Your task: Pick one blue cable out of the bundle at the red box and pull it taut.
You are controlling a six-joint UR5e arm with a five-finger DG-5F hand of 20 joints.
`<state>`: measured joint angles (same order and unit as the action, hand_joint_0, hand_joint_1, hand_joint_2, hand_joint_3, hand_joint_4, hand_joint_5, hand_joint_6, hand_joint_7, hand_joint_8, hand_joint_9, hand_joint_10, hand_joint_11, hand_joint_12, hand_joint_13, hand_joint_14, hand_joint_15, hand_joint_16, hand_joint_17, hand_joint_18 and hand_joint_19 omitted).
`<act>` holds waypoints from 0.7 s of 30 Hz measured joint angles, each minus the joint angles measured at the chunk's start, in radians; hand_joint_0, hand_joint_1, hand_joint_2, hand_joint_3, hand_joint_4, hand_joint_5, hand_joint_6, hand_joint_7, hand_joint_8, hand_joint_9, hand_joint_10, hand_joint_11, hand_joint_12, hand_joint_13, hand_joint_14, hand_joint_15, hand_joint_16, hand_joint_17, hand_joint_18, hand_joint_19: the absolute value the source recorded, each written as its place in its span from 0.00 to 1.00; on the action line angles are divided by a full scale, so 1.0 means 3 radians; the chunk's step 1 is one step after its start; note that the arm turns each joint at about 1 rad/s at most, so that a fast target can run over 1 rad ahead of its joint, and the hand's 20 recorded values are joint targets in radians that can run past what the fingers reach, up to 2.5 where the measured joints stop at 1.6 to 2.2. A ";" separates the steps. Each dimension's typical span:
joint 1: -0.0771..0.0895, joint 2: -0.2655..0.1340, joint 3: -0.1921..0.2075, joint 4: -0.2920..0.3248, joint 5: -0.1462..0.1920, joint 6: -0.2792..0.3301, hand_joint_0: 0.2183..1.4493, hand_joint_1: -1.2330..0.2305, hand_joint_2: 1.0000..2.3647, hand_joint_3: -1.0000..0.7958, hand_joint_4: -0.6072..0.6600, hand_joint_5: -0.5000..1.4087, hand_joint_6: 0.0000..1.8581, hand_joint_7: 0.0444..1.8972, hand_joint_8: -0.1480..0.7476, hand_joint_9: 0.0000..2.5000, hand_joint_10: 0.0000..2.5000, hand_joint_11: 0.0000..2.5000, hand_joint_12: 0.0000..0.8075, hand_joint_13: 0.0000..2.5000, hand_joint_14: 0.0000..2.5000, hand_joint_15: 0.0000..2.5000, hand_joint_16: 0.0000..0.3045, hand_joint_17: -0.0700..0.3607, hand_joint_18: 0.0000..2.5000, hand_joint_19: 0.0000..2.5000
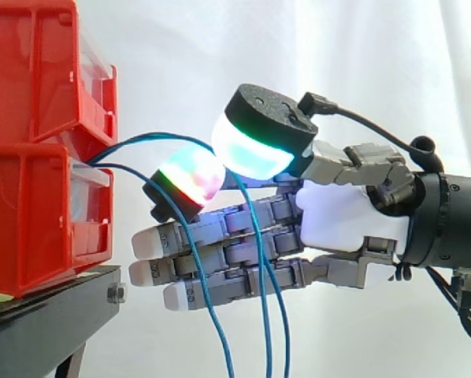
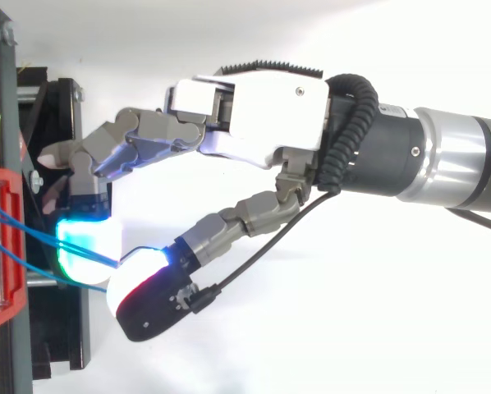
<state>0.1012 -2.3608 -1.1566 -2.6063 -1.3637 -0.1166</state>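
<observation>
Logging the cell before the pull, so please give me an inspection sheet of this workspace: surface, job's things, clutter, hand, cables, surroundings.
Surface: black stand carrying stacked red bins.
Job's things: blue cables leaving the bins' front.
Clutter: nothing seen.
Hand: hand level before the bins, two glowing pads apparently closed on two blue cables, other fingers straight.
Cables: blue strands arc out from the bins, then hang slack past the fingers.
Surroundings: white curtain.
</observation>
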 measured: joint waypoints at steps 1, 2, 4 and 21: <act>0.0000 0.0000 0.0000 0.0000 0.0000 0.0000 0.39 0.14 0.00 0.30 0.55 0.14 0.49 0.42 0.48 0.17 0.00 0.14 0.46 0.08 0.00 0.02 0.18 0.44 0.13 0.01; 0.0000 0.0000 0.0000 0.0000 0.0000 0.0000 0.38 0.15 0.00 0.28 0.55 0.14 0.49 0.42 0.48 0.16 0.00 0.13 0.46 0.08 0.00 0.03 0.18 0.44 0.13 0.01; 0.0002 0.0000 0.0000 0.0000 0.0000 0.0000 0.34 0.16 0.00 0.28 0.56 0.14 0.49 0.41 0.48 0.16 0.00 0.14 0.46 0.08 0.00 0.03 0.18 0.44 0.13 0.02; 0.0004 0.0000 0.0004 0.0004 0.0000 -0.0001 0.30 0.36 0.01 0.34 0.58 0.17 0.47 0.46 0.56 0.26 0.00 0.16 0.46 0.11 0.00 0.04 0.18 0.44 0.13 0.05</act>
<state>0.1024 -2.3608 -1.1553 -2.6051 -1.3637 -0.1168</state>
